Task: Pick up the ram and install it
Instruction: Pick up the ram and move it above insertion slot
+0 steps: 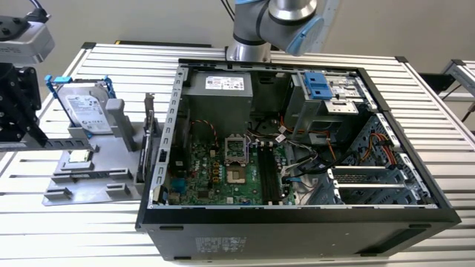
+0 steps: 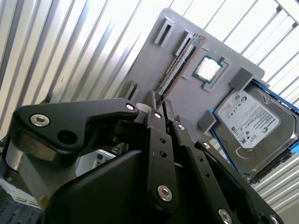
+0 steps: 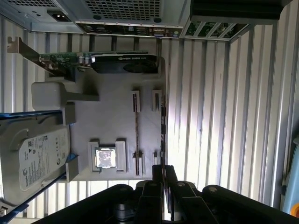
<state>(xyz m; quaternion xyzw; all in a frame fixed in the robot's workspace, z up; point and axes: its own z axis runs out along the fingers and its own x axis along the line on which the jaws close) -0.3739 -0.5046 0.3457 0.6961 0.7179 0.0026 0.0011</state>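
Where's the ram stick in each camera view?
Exterior view: the ram, a dark strip over the gray tray, at the exterior view's left.
First wrist view: the ram runs from the gripper toward the computer case.
Second wrist view: the ram slants from the gripper past the processor chip.
Shared landmark: the hard drive.

Hard drive cut by picture edge, ram edge-on, face seemingly hidden
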